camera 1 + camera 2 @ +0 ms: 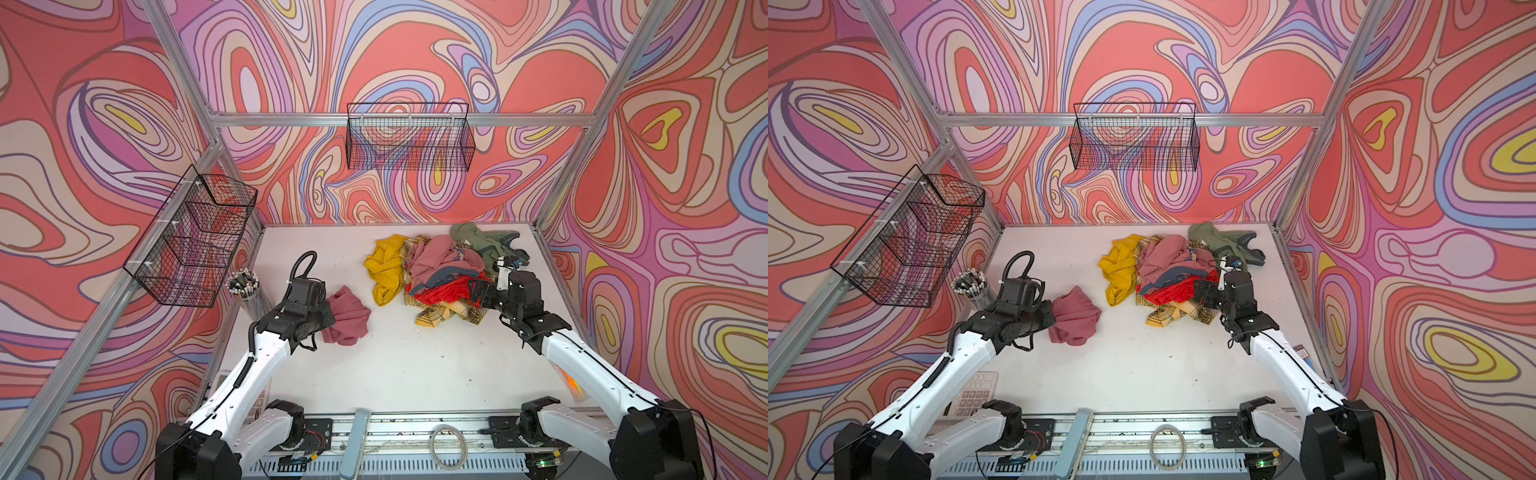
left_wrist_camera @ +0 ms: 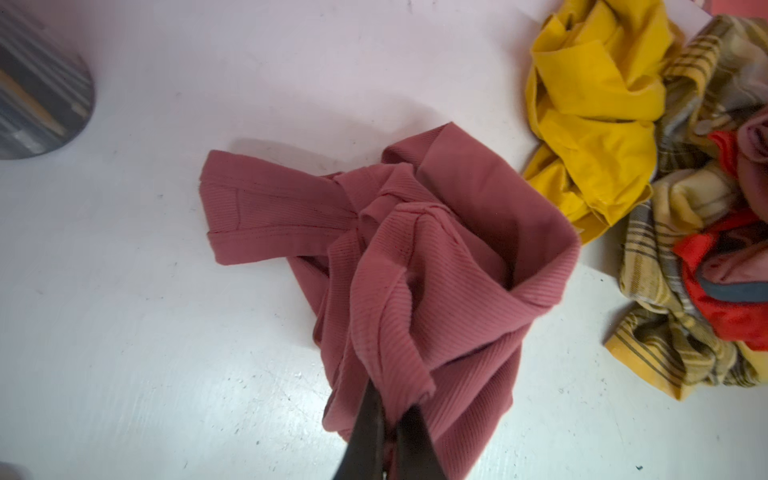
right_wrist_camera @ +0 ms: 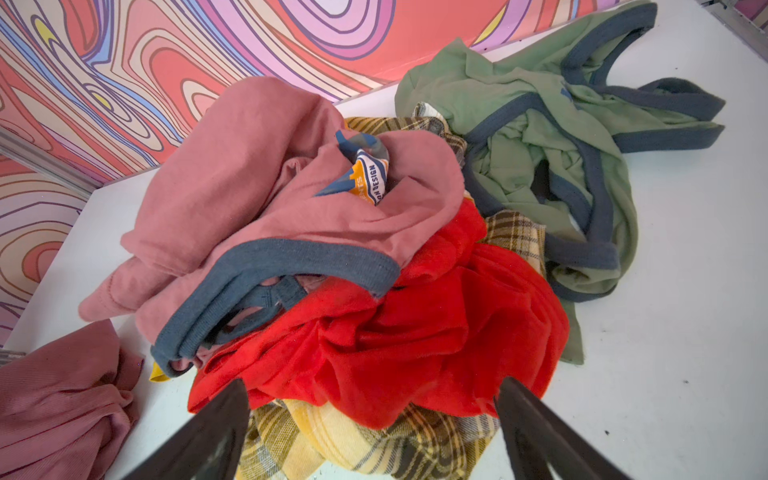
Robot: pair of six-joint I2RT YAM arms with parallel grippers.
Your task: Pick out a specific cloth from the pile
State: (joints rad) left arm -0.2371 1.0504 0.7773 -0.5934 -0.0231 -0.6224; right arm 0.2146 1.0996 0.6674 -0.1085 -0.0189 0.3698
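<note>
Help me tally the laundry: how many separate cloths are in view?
6. Heaped together: mustard cloth, plaid cloth, blue-trimmed pink top, red cloth, blue-trimmed green top. Apart, pinched by the left pincer: ribbed rose cloth. Others may hide underneath.

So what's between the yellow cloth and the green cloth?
A pink cloth with blue edging and a strip of checked cloth; both top views show them.
</note>
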